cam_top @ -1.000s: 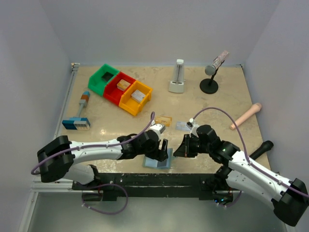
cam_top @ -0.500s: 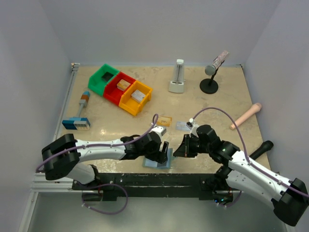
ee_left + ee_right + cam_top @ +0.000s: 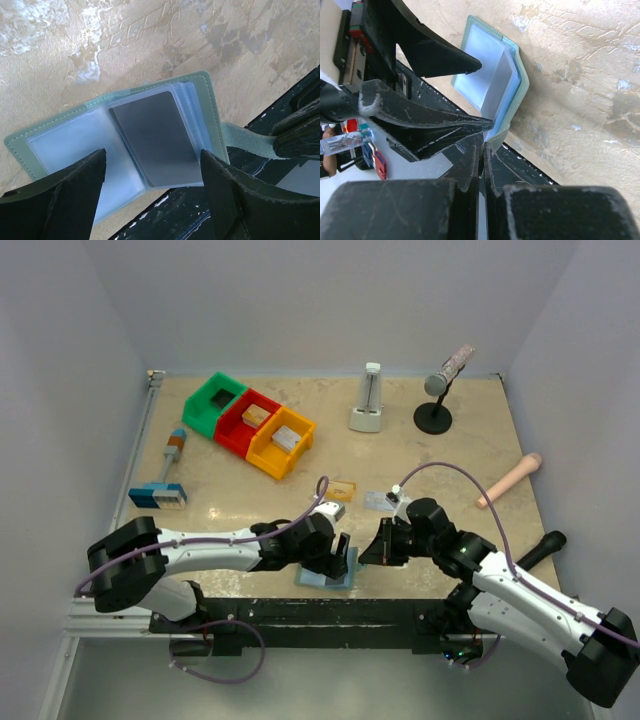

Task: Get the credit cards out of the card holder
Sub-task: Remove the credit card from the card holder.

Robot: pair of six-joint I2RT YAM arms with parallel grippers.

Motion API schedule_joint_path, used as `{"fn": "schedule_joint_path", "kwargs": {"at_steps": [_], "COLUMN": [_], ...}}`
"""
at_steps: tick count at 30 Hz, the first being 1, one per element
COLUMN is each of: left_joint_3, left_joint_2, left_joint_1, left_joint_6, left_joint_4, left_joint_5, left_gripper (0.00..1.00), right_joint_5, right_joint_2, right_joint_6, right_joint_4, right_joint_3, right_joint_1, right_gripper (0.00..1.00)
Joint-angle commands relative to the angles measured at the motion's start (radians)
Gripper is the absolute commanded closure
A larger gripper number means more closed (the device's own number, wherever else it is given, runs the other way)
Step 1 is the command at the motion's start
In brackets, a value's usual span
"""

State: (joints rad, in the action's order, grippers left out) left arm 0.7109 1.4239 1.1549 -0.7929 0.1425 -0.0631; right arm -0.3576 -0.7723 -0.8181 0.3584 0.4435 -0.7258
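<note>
Card holder (image 3: 70,142), a thin light blue-teal bifold of two rectangular panels, lay spread open at the near edge of the mottled beige worktop (image 3: 450,455), between the two robot arms. Its clear plastic sleeves faced upward, and a dark grey rectangular card (image 3: 152,135) sat inside the sleeve on the panel nearer the right arm. The left hand (image 3: 152,151) hung directly over the open card holder with its two black fingers spread wide and gripping nothing. One finger stood above each panel, so the grey card lay between them, probably lined up for reaching down to it. The right hand (image 3: 485,142) was fully closed, pinching the small teal side tab (image 3: 245,142) that sticks out from the holder's edge. This pinch likely served to pin the light wallet so it would not slide or fold shut while the other hand worked. Farther from the arms, near the holder but clear of it, a small flat orange-gold card (image 3: 342,489) and a small flat pale blue-grey card (image 3: 378,501) rested on the bare worktop, apparently already removed. Judging by this layout, the task seemed well advanced, with the grey card the one left to draw out. Its thin edge inside the snug sleeve could be hard to catch.
</note>
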Motion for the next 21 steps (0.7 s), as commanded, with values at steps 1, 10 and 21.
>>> {"fn": "schedule_joint_path", "kwargs": {"at_steps": [1,10,21], "left_joint_3": [0.036,0.041,0.019], "left_joint_2": [0.020,0.024,-0.028], "left_joint_1": [0.014,0.016,0.011], "left_joint_6": [-0.008,-0.005,-0.006], "left_joint_4": [-0.018,0.015,0.117], "left_joint_5": [0.000,-0.032,-0.139], "left_gripper": [0.21,0.27,0.30], "right_joint_5": [-0.015,-0.012,-0.007], "right_joint_2": [0.005,0.019,0.028], "right_joint_6": [-0.003,0.000,0.008], "right_joint_4": [-0.033,-0.013,0.007], "right_joint_3": [0.035,0.049,0.052], "right_joint_1": [-0.003,-0.003,-0.003], "right_gripper": [1.00,1.00,1.00]}}
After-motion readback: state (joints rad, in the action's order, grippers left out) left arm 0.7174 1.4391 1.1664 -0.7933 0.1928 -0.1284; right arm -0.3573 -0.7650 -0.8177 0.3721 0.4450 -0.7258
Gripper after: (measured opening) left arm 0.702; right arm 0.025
